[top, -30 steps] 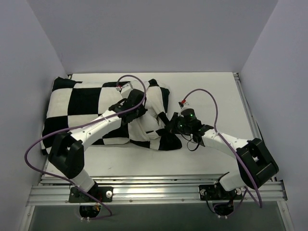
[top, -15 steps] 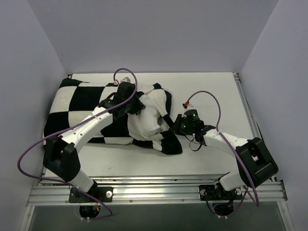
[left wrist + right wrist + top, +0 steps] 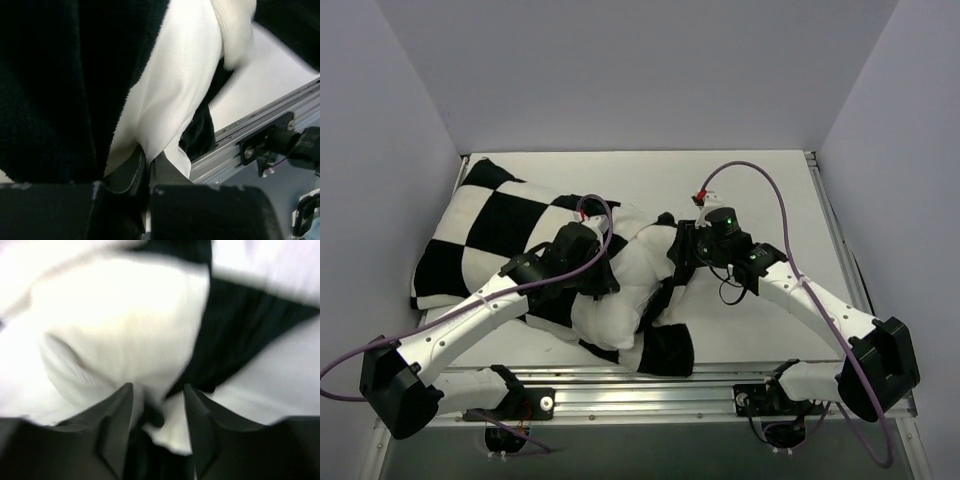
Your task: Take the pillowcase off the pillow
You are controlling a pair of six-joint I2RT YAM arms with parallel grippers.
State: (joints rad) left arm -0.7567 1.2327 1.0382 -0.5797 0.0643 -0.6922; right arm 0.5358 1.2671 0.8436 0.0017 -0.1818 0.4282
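- At the left gripper [image 3: 149,167]: clamped hard, jaws together on a thin fold of the pillow [image 3: 175,100] (smooth, sheet-like white, quite unlike the nap beside it).
- Just left of that pinch: the pillowcase [image 3: 55,85], black here, plush and fuzzy, draped against the finger. Not caught between the jaws, as far as can be told.
- At the right gripper [image 3: 155,422]: jaws a little apart, with bunched white and black cloth between them. Too blurred to say whether gripping or merely resting in the folds, so cannot tell.
- From above, laid diagonally on the table [image 3: 760,190]: long axis from the far-left corner down toward the near middle. Checkerboard over most of that length, bare white bulging out at the near-right end between the two grippers.
- The relation that matters: sheathed bulk to the far left of the left gripper, cover's mouth crumpled around and beside both grippers, and one black flap reaching toward the rail [image 3: 620,400] at the near edge.
- By judgement: left arm nearer the exposed stuffing, right arm nearer the rim of the mouth. Separation probably along the long axis, with the cushion drawn near-right and the cover held back or dragged the other way.
- Likely handling: plump and soft enough to squash through a narrow mouth. Plush likely to cling and bunch. So thin a pinch likely to slip under a hard tug.
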